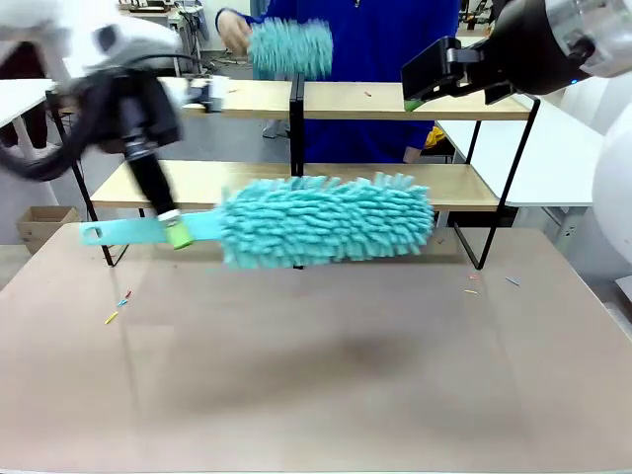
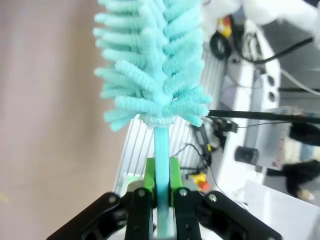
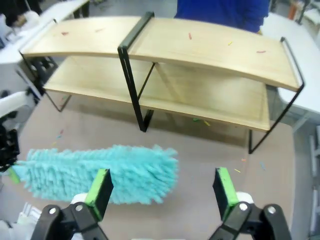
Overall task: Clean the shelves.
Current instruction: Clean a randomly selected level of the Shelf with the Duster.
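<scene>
The shelves (image 1: 395, 101) (image 3: 200, 47) stand at the table's far side: two light-wood boards in a thin black frame with a central post. My left gripper (image 1: 178, 234) (image 2: 161, 185) is shut on the flat handle of a teal fluffy duster (image 1: 326, 222) (image 2: 155, 65). The duster lies level above the table, just in front of the lower board. My right gripper (image 3: 162, 190) is open and holds nothing. It hovers high above the table, looking down on the duster (image 3: 100, 172) and the shelves. Small coloured bits (image 3: 190, 36) lie on the top board.
A person in blue stands behind the shelves and holds a second teal duster (image 1: 289, 46) over the top board's left half. Coloured scraps (image 1: 117, 306) lie on the beige-brown tabletop (image 1: 326, 395). White tables (image 1: 568, 148) flank the shelves.
</scene>
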Motion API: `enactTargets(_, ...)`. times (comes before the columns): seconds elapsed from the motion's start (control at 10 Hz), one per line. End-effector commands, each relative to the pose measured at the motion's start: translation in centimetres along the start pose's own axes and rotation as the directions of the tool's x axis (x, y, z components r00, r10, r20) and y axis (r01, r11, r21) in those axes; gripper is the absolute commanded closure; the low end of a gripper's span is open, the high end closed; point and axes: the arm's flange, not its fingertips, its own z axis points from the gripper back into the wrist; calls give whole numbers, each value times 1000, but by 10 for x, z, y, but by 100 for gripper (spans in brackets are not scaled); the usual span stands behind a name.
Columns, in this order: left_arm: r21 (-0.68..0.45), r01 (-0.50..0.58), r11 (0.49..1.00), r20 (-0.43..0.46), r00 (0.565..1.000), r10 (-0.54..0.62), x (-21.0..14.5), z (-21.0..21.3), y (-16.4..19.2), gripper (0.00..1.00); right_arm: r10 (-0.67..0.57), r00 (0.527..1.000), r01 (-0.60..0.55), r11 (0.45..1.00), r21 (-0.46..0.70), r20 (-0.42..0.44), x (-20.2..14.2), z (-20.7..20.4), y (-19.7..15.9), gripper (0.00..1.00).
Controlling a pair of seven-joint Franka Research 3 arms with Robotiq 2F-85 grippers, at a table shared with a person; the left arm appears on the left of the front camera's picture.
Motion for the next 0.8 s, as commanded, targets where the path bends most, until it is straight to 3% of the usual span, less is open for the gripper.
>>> enactTargets(0.0,222,-35,974,196,980,-10,-104,-14,-36,87,-2,1000,2,1000,0,0,0,0,-1,0)
enactTargets(0.1,312,-88,946,226,974,17,-143,-20,-45,87,-2,1000,2,1000,0,0,0,0,-1,0)
enactTargets(0.2,386,-220,896,261,957,123,-171,-32,-51,87,-2,1000,2,1000,0,0,0,0,-1,0)
enactTargets(0.3,389,-311,867,343,923,177,-197,-41,-53,87,-2,1000,2,1000,0,0,0,0,-1,0)
enactTargets(0.4,265,-101,959,233,972,38,-145,-13,-28,87,-2,1000,2,1000,0,0,0,0,-1,0)
enactTargets(0.7,265,-101,959,233,972,38,-145,-13,-28,87,-2,1000,2,1000,0,0,0,0,-1,0)
